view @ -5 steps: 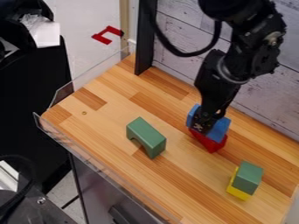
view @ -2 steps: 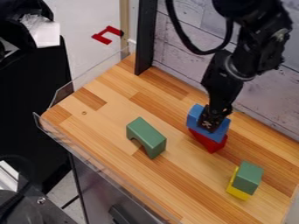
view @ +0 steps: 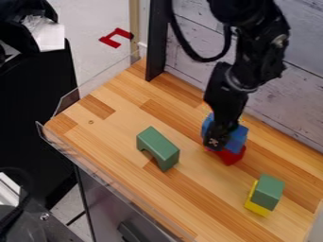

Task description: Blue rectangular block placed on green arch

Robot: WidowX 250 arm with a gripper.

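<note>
- Blue block (view: 238, 137)
- Green arch (view: 159, 144)
- Red block (view: 231, 157)
- Sm. green block (view: 268, 190)
- Yel. block (view: 257, 208)
- Blk. gripper (view: 214, 141)
- Tabletop (view: 114, 134): lt. brn. w/ dk. brn. strips
- Wall (view: 281, 106): pale gry. w/ dk. seams

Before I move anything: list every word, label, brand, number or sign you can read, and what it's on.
No readable text anywhere.
Hand: small pale marks near its tip, too small to read or to call lettering.
Green arch, blue block, red block, green block, yellow block: no marks seen.
Wooden tabletop: one small round spot, no lettering.
</note>
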